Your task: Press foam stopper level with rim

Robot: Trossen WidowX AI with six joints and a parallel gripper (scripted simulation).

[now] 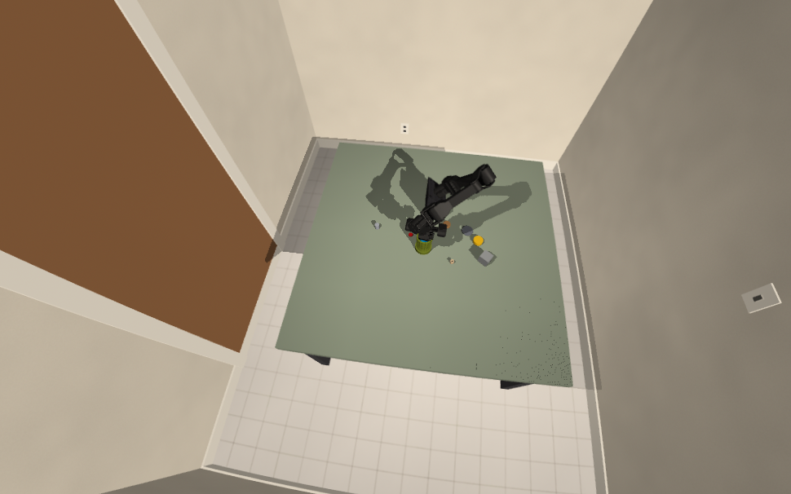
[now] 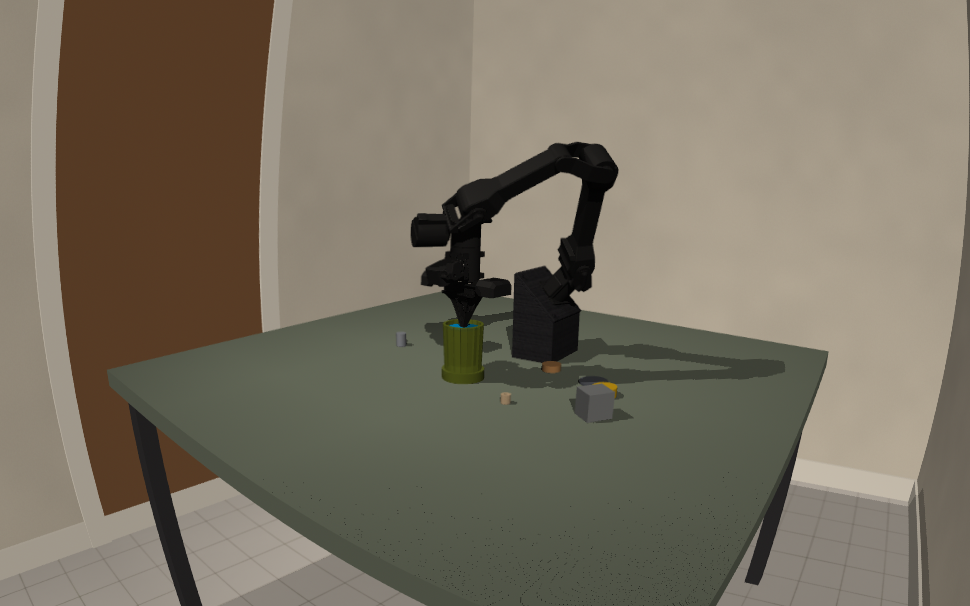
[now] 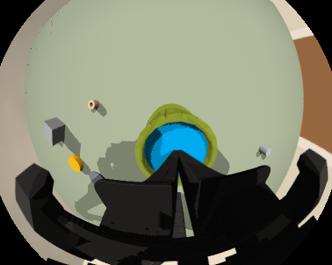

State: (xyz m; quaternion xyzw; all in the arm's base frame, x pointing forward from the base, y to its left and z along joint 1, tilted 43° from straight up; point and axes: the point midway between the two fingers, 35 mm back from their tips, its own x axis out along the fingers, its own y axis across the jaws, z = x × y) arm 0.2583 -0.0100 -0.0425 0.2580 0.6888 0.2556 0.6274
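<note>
Jar [image 1: 424,247] [image 2: 462,353] [image 3: 140,151] upright, long axis vertical, mouth up, standing inward from bench's [image 1: 386,294] [image 2: 368,421] [image 3: 187,66] far edge, in front of arm base. Blue stopper [image 2: 456,325] [image 3: 183,137] inside mouth, top facing up, apparently below rim. Claw [image 2: 463,324] [image 3: 176,153] closed, nothing gripped, tips at stopper. Step judged pressing: push straight down, centred, in small amounts; lift straight off, let foam recover, then check level.

Type of premises cannot be determined; a plain room is shown, with tiled floor [image 1: 411,429] [image 2: 248,542], wall outlet [image 1: 404,128] and table [image 1: 386,306] [image 2: 398,451] [image 3: 209,57].
</note>
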